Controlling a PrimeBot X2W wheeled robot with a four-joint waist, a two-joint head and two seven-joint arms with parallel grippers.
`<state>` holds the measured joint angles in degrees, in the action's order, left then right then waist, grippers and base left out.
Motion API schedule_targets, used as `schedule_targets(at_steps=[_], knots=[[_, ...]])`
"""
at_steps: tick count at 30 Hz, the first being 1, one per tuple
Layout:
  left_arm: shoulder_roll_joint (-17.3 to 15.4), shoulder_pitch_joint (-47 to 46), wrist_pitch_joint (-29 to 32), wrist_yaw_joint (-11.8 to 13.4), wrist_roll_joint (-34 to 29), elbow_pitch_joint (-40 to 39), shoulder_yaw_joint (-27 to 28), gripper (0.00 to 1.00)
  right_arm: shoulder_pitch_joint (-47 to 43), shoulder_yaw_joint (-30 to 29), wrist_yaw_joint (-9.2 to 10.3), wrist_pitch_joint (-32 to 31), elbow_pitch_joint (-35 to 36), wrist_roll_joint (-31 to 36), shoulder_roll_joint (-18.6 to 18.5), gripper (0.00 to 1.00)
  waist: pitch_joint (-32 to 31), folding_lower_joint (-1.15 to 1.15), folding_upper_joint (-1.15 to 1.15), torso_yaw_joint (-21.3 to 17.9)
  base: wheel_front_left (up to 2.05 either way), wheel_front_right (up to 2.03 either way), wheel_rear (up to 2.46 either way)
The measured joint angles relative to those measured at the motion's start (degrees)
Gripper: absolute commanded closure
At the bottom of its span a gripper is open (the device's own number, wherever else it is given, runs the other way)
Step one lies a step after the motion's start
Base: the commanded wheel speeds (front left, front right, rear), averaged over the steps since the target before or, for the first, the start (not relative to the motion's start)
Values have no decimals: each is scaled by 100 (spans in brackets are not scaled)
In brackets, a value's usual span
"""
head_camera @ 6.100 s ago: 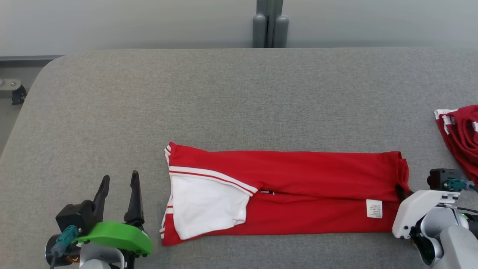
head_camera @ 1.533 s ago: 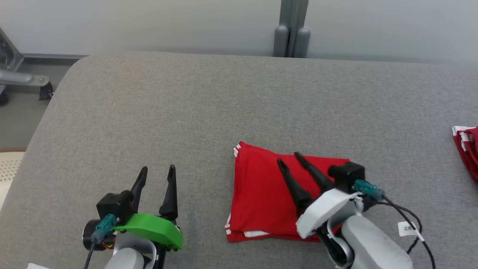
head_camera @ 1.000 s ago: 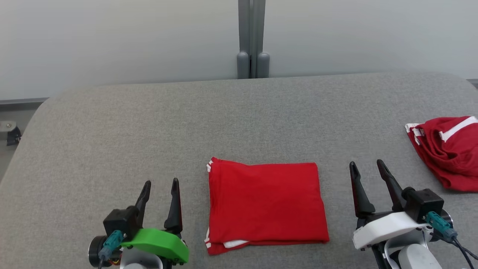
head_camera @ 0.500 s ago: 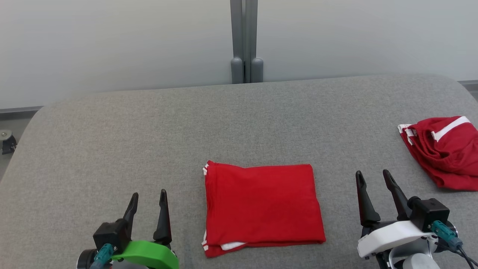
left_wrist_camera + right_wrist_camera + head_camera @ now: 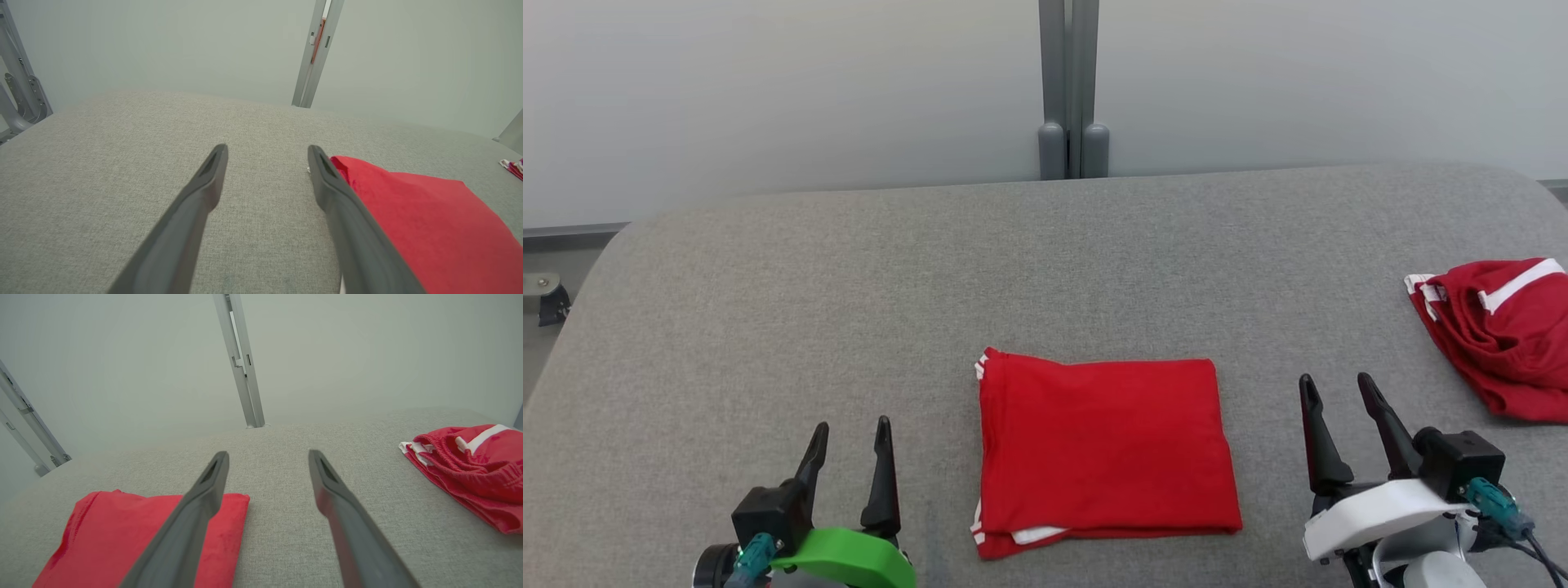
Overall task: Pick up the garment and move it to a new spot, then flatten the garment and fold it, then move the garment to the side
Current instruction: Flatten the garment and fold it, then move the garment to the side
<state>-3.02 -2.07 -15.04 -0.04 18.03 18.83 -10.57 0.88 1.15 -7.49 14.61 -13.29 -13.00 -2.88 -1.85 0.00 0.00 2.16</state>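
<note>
The red garment [image 5: 1103, 449] lies folded into a flat rectangle on the grey table [image 5: 849, 310], white trim showing at its left edge. My left gripper [image 5: 849, 429] rests open to its left, nothing between its fingers. My right gripper [image 5: 1335, 384] stands open to its right, also empty. The left wrist view has the garment [image 5: 425, 228] just right of my left gripper [image 5: 267, 149]. In the right wrist view the garment [image 5: 122, 535] lies lower left of my right gripper [image 5: 267, 455].
A second red garment [image 5: 1503, 335] with white stripes lies crumpled at the table's right edge, also seen as a red heap [image 5: 470, 469] in the right wrist view. A grey post [image 5: 1072, 90] stands behind the table against the pale wall.
The garment went from a long strip to a folded rectangle. My right gripper left it and drew back to its right. Over the last second the head view shifted slightly; both grippers stay open.
</note>
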Motion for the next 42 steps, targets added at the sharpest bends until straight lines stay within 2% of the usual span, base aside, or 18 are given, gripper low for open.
schedule_targets(at_steps=[2,9,15,25,31,32,33,34,35,42], knots=[[4,-2,0,-1,-15,2,0,0,63,-43,0,-198,-32,-83,4,0,15,0,0,32,0,0,0],[10,-43,0,0,-37,-19,-8,0,389,-152,1,-1541,-163,-165,-9,0,111,0,0,221,0,0,0],[13,-131,0,52,62,-60,-97,0,641,7,1,-2356,-557,-420,-258,0,261,0,0,463,0,0,0],[14,-221,0,123,140,-146,-114,0,876,237,1,-2928,-1238,-851,-445,0,566,0,0,908,0,0,0],[13,-240,0,138,144,-178,-97,0,1091,549,1,-3137,-1457,-1074,-541,0,711,0,0,1022,0,0,0],[14,-242,0,151,144,-183,-91,0,1126,594,1,-3140,-1474,-1104,-553,25,727,0,0,1022,0,0,0],[13,-243,0,154,144,-188,-89,0,1160,645,1,-3141,-1495,-1122,-569,59,741,0,0,1015,0,0,0],[13,-245,0,155,145,-197,-89,0,1195,702,1,-3140,-1512,-1152,-583,75,751,0,0,997,0,0,0],[14,-252,0,155,144,-204,-94,0,1236,745,1,-3125,-1530,-1163,-603,100,760,0,0,974,0,0,0],[14,-288,-2,148,79,-332,-67,0,1456,983,-7,-2945,-1501,-1166,-770,100,823,0,0,660,0,0,0]])
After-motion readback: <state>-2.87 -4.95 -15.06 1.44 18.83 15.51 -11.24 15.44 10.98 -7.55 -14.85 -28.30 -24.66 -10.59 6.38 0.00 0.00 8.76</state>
